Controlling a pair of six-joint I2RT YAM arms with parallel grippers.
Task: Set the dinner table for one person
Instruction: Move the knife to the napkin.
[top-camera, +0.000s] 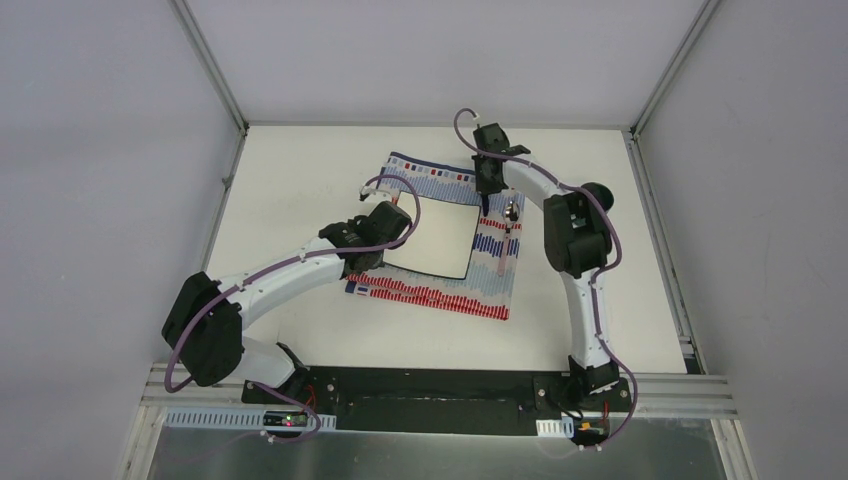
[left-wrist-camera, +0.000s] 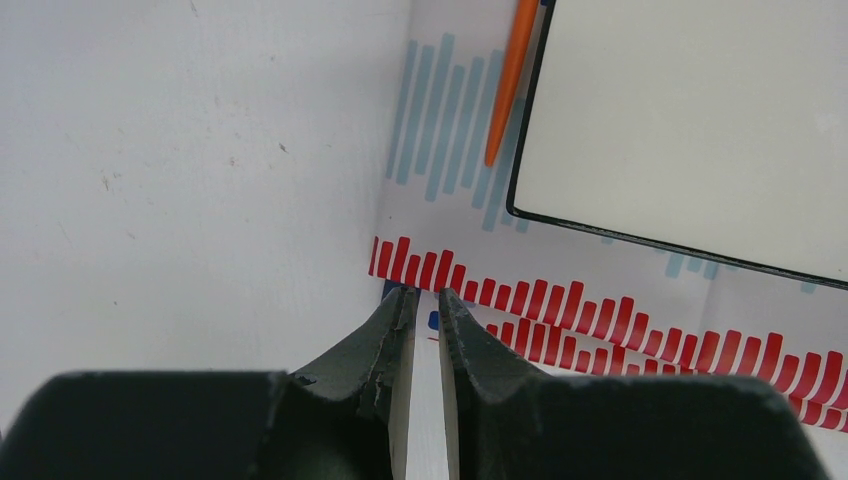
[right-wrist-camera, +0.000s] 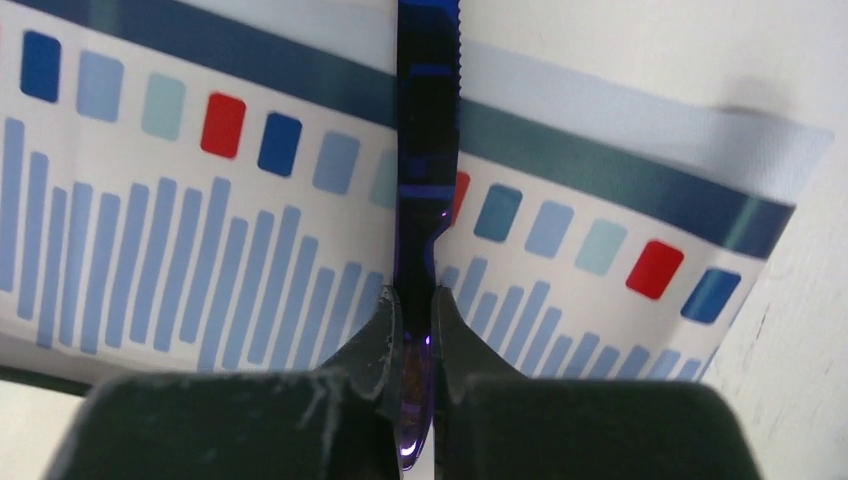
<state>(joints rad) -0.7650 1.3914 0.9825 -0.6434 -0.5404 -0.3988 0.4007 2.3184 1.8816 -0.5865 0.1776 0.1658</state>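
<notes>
A white square plate (top-camera: 435, 235) (left-wrist-camera: 690, 120) lies on a striped red-blue-white cloth (top-camera: 440, 185) (right-wrist-camera: 200, 230) in the middle of the dinner table (top-camera: 290, 180). My right gripper (top-camera: 486, 205) (right-wrist-camera: 415, 295) hangs over the cloth's far right part, shut on the handle of a dark blue knife (right-wrist-camera: 425, 120) whose serrated blade points away. A spoon (top-camera: 511, 214) lies on the cloth right of the plate. My left gripper (top-camera: 365, 258) (left-wrist-camera: 428, 295) hovers at the cloth's near left edge, shut to a thin slit with nothing in it.
An orange utensil handle (left-wrist-camera: 508, 85) lies on the cloth just left of the plate, hidden under the left arm from above. Grey rails (top-camera: 222, 180) edge the table on both sides, and grey walls enclose it.
</notes>
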